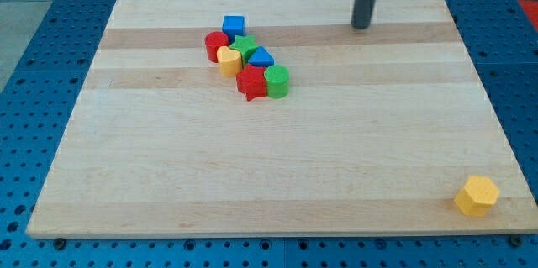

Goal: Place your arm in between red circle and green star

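The red circle (214, 44) stands at the left of a tight cluster of blocks near the view's top centre-left. The green star (245, 47) sits just right of it, touching the cluster's other blocks. A yellow heart (229, 61) lies in front of the two, between them. My tip (361, 26) rests on the board far to the view's right of the cluster, near the top edge, touching no block.
In the same cluster are a blue cube (234, 25) at the top, a blue triangle (261, 56), a red star (250, 82) and a green cylinder (276, 81). A yellow hexagon (477, 195) sits alone at the bottom right corner of the wooden board (277, 176).
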Controlling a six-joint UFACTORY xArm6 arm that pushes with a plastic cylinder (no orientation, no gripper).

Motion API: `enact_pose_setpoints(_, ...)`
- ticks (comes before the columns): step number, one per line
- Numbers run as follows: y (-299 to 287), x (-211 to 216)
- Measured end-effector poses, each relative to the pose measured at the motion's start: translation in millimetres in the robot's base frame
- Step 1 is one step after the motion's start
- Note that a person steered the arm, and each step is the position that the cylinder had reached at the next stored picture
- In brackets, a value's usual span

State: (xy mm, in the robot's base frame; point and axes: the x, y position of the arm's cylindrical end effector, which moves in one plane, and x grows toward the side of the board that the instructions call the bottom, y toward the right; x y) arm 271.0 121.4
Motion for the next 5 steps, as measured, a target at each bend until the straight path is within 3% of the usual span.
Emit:
enact_pose_setpoints(3, -95, 2)
enact_pose_setpoints(5, -144, 27)
